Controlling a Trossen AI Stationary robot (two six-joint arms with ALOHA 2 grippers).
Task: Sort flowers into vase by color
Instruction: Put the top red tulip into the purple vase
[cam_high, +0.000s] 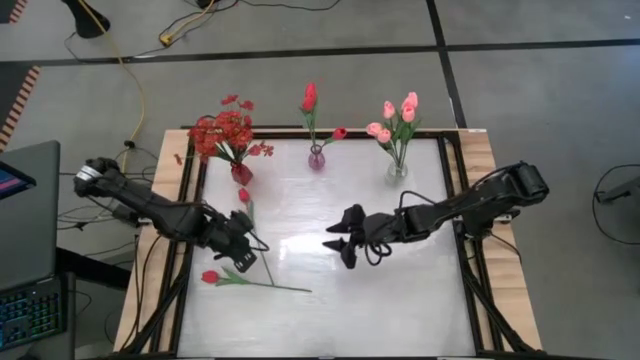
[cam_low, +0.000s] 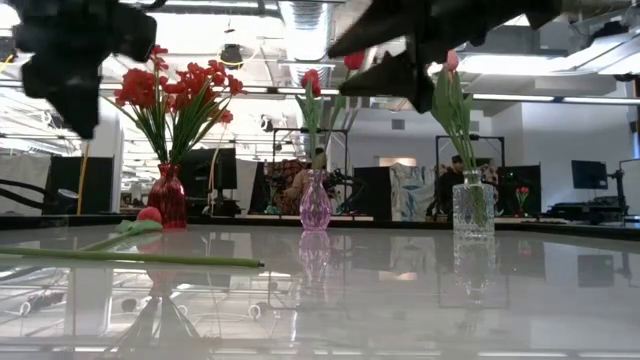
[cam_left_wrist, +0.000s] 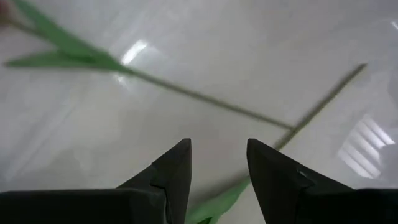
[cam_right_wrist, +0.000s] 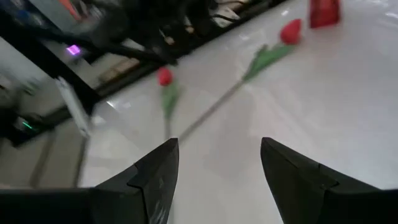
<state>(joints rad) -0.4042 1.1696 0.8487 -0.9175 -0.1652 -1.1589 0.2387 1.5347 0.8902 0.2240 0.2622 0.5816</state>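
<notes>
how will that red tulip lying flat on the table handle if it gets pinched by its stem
The red tulip has a long thin stem, so it will probably droop or swing from a pinch point. It looks light, with the bud end likely heavier. On the glossy table it may slide.

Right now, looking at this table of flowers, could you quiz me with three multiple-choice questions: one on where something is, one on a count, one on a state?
1. Where do the loose red tulips lie?
A. by the left claw
B. by the right claw
C. beside the clear vase

2. How many vases stand on the table?
A. two
B. three
C. five

3. The right claw is:
A. shut on a tulip
B. open and empty
C. inside a vase

Answers:
1 A: both red tulips lie by the left claw.
2 B: red vase, purple vase, clear vase.
3 B: the right claw hangs spread, holding nothing.
</notes>
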